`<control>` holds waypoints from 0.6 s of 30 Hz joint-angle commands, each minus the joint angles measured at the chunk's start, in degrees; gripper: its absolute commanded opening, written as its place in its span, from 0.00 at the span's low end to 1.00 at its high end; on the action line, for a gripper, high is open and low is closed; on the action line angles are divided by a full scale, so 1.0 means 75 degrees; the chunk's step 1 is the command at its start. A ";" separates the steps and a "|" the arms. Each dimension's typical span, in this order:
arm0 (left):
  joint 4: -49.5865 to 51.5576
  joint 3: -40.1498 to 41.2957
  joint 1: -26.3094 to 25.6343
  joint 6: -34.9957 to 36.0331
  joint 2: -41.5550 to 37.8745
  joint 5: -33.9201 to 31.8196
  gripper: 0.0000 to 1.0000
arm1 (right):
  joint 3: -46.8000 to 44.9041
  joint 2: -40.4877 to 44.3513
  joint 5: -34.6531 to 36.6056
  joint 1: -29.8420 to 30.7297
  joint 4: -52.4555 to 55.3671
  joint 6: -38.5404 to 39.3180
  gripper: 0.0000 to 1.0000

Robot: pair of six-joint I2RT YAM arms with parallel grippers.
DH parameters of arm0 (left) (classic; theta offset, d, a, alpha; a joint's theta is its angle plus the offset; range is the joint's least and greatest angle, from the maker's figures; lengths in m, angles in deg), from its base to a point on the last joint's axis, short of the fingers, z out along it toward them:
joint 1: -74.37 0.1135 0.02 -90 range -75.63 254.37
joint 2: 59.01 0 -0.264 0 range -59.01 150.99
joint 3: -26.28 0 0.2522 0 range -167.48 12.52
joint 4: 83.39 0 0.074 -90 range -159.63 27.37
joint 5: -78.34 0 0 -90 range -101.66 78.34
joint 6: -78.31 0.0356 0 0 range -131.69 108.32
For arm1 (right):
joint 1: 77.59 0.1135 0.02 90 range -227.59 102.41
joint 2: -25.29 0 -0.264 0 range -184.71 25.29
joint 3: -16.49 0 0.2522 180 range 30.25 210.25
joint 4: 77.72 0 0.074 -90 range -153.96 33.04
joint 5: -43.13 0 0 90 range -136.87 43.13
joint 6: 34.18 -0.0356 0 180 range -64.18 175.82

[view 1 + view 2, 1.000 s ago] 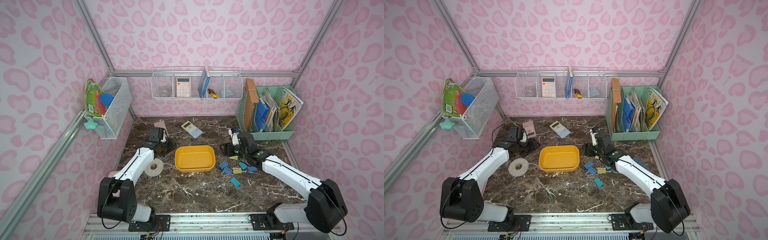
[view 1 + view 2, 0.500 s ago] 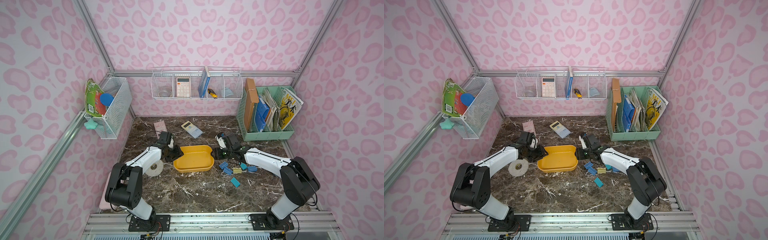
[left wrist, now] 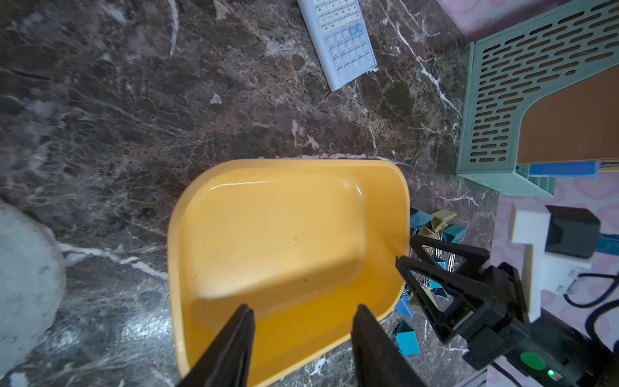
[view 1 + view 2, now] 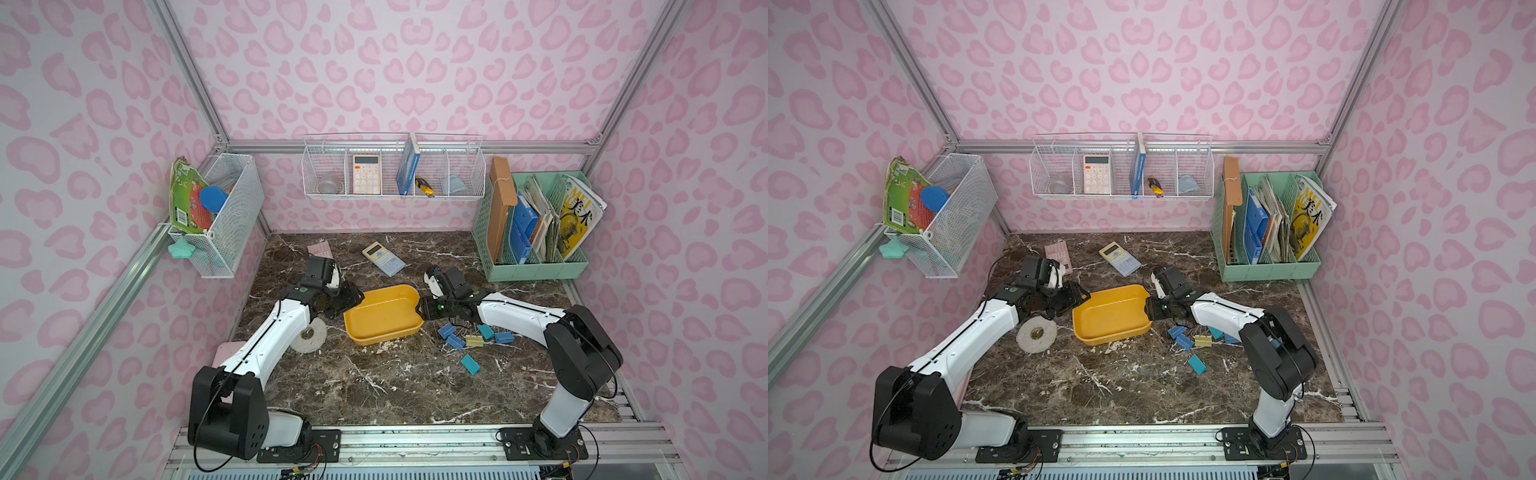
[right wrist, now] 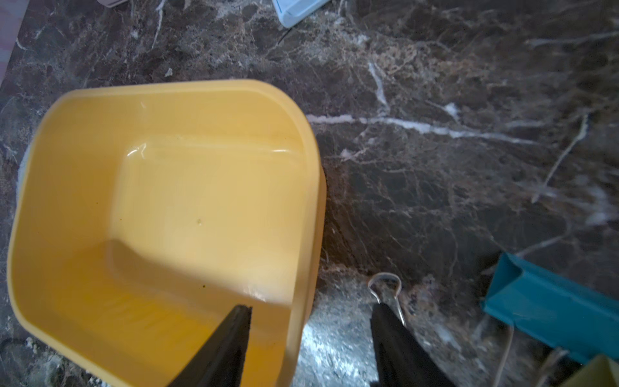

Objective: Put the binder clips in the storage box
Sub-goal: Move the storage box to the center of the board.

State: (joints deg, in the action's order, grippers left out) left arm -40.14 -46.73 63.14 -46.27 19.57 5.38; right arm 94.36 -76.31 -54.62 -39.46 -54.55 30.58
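The yellow storage box (image 4: 382, 316) sits mid-table with nothing in it, also seen in the left wrist view (image 3: 284, 234) and the right wrist view (image 5: 167, 201). My left gripper (image 4: 353, 300) is open at its left end, both fingertips hovering over the near wall (image 3: 303, 308). My right gripper (image 4: 420, 309) is open at the right end, one finger inside, one outside, the wall between them (image 5: 311, 310). Several binder clips (image 4: 469, 337) in blue, teal and pale yellow lie just right of the box, with one teal clip (image 4: 1197, 364) nearer the front.
A tape roll (image 4: 309, 334) lies left of the box under my left arm. A grey-blue calculator (image 4: 383, 258) and a pink one (image 4: 320, 250) lie behind. The green file organizer (image 4: 536, 266) stands back right. White wire baskets (image 4: 392, 170) hang on the walls.
My right gripper has come down at the right end of the box. The box has turned slightly. My right gripper's fingers stand a little closer together.
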 commanded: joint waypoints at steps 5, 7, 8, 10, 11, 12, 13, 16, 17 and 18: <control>0.0971 0.0515 -0.0006 -0.0064 0.0395 -0.0834 0.49 | 0.0542 -0.0484 0.0085 -0.0010 0.0368 0.0206 0.59; 0.0837 0.0535 -0.0006 -0.0070 0.0551 -0.0886 0.49 | 0.0549 -0.0578 0.0043 -0.0011 0.0351 0.0202 0.58; 0.0854 0.0507 -0.0019 -0.0058 0.0637 -0.0968 0.49 | 0.0545 -0.0613 0.0015 -0.0008 0.0351 0.0209 0.58; 0.0927 0.0468 -0.0017 -0.0035 0.0744 -0.1042 0.49 | 0.0553 -0.0656 -0.0010 -0.0010 0.0374 0.0213 0.56; 0.0972 0.0478 -0.0015 -0.0029 0.0797 -0.1093 0.50 | 0.0535 -0.0646 -0.0020 0.0001 0.0352 0.0208 0.54; 0.0980 0.0509 -0.0016 -0.0039 0.0881 -0.1138 0.49 | 0.0504 -0.0636 -0.0039 0.0003 0.0339 0.0193 0.53; 0.0930 0.0571 -0.0027 -0.0049 0.0966 -0.1135 0.49 | 0.0477 -0.0624 -0.0045 0.0013 0.0312 0.0177 0.51; 0.0575 0.0792 -0.0127 -0.0041 0.1386 -0.1159 0.45 | 0.0384 -0.0631 -0.0063 0.0083 0.0300 0.0137 0.47; 0.0497 0.0846 -0.0160 -0.0051 0.1530 -0.1154 0.43 | 0.0341 -0.0624 -0.0045 0.0104 0.0326 0.0121 0.44; 0.0426 0.0911 -0.0227 -0.0079 0.1586 -0.1165 0.42 | 0.0268 -0.0584 -0.0051 0.0128 0.0327 0.0098 0.42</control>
State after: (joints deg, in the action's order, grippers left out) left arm -35.53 -40.61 61.98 -46.45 30.37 -2.64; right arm 97.01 -81.10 -54.97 -38.90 -52.32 31.61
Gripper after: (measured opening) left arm 0.420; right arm 0.423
